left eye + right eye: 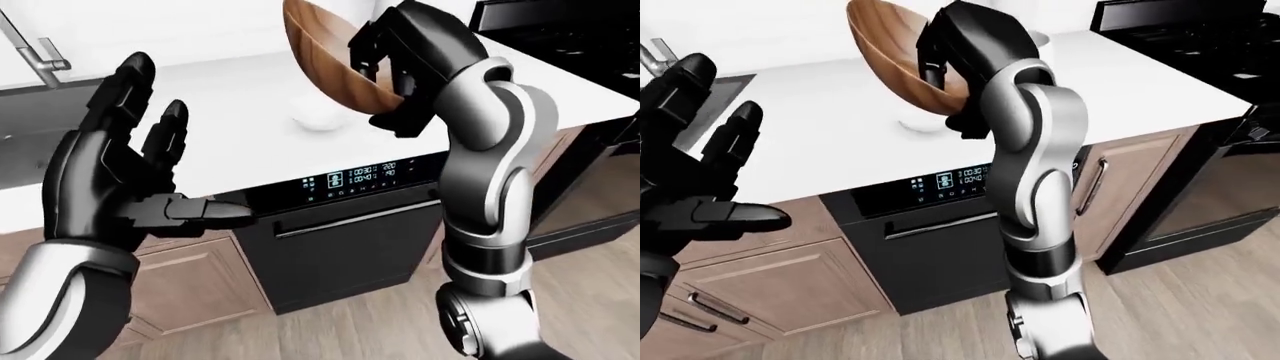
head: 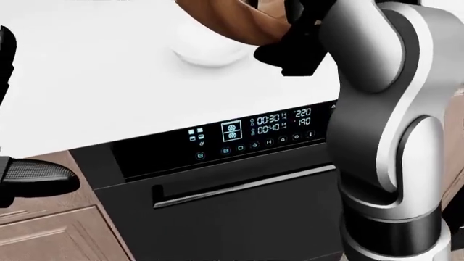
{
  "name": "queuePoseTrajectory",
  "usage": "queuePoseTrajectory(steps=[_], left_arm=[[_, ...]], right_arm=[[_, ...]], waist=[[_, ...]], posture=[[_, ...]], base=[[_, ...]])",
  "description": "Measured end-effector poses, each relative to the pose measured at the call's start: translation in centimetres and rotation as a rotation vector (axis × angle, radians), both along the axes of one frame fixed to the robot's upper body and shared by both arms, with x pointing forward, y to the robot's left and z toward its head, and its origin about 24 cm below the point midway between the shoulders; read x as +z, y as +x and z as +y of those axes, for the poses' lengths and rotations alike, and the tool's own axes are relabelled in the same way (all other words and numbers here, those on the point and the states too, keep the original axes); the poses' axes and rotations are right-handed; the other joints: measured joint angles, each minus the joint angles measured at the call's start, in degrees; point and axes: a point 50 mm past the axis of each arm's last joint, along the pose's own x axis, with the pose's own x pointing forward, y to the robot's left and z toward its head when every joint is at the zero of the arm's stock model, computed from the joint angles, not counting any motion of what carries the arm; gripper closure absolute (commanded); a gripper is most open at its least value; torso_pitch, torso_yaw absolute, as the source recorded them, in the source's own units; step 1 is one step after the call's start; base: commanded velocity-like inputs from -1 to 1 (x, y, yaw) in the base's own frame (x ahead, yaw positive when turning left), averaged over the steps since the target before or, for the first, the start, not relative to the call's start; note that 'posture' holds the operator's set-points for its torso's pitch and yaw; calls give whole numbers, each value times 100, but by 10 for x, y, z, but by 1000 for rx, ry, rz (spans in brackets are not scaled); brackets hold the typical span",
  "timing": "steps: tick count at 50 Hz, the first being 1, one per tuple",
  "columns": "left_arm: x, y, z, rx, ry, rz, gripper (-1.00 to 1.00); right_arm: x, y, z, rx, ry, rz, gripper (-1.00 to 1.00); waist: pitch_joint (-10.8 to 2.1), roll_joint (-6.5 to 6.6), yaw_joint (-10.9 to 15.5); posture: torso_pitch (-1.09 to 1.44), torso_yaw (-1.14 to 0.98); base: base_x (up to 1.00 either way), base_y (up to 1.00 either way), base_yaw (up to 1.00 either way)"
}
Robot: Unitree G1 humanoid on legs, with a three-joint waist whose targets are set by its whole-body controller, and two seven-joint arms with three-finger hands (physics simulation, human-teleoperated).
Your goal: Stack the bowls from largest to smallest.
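Held high above white countertop (image 1: 240,112): large round brown wooden bowl (image 1: 325,64), tilted, rim pinched by right hand (image 1: 390,49). Probably stiff, light, smooth; best gripped at rim. Left hand (image 1: 115,180) spread, empty.

bowls: 2 — wooden bowl (image 1: 325,67) | white bowl (image 1: 318,115) | robot hands: 2

The right hand (image 2: 294,38) holds a wooden bowl (image 2: 232,22) above the white counter (image 2: 109,81), over a black oven (image 2: 239,179)
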Motion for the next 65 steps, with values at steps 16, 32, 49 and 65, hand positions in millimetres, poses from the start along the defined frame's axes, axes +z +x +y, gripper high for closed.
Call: queuePoseTrajectory(steps=[16,32,49,65], left_arm=[[2,-2,4,26,-7,-23,-100],[2,-2,1,7,-6,-21,-100],[-4,-1,0,-23,2,19,-100],[4,1,11,42,-13,3,-100]], right_arm=[[2,-4,9,54,-19,-10,100],[3,-4,5,26,-7,-20,100],[-8,1,-6,-17,27,59,100],[1,-7,16,83,-26,21,100]], waist=[[-41,70,64],[36,362,26],[-59,-67,7],[-61,365,262]], posture=[[0,0],[0,0],[0,0],[0,0]], base=[[-1,-59,0],[-1,-59,0],[0,-27,38],[0,0,100]])
